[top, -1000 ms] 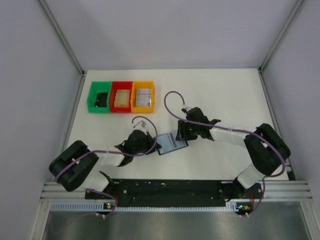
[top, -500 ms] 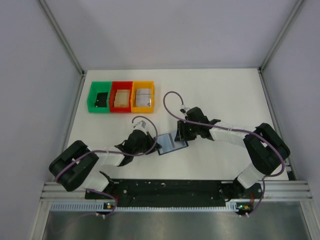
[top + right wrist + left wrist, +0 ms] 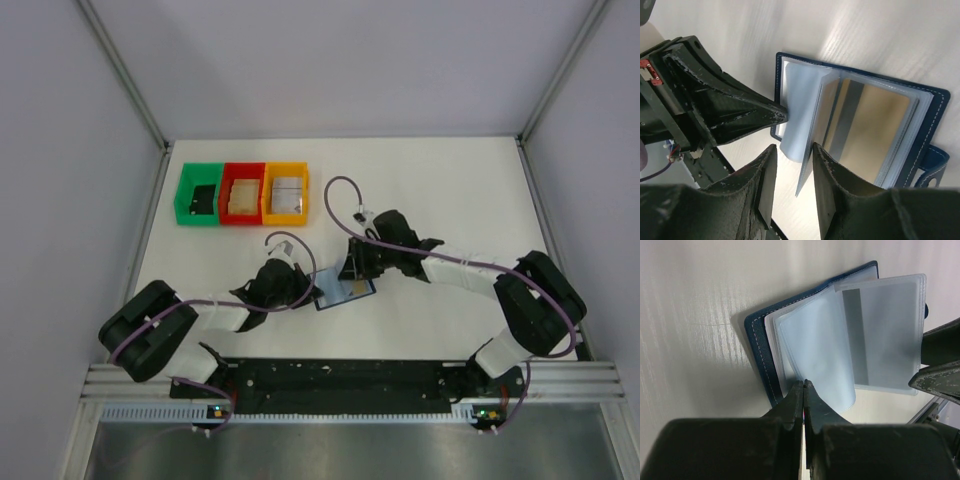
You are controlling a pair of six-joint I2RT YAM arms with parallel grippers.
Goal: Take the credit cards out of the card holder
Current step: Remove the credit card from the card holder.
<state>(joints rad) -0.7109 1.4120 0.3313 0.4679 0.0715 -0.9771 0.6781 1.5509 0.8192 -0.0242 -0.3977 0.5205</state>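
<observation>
Top external view: the card holder point(image 3: 338, 292) lies open on the white worktop point(image 3: 450, 190), between the two arms and near the front edge. The left hand point(image 3: 306, 290) meets its left side and the right hand point(image 3: 351, 268) sits over its far right corner. The green bin point(image 3: 197, 195), red bin point(image 3: 241, 193) and orange bin point(image 3: 285, 192) stand in a row side by side at the back left.

In the left wrist view the left hand's fingers are pressed fully together, their tips against the near edge of the holder's pale sleeves. Whether a sleeve is caught between them cannot be told.

In the right wrist view the right hand is partly open, with one clear sleeve point(image 3: 805, 150) standing up on edge in the gap between its fingers. A credit card point(image 3: 880, 130) with a shiny face sits inside the sleeves behind it.
</observation>
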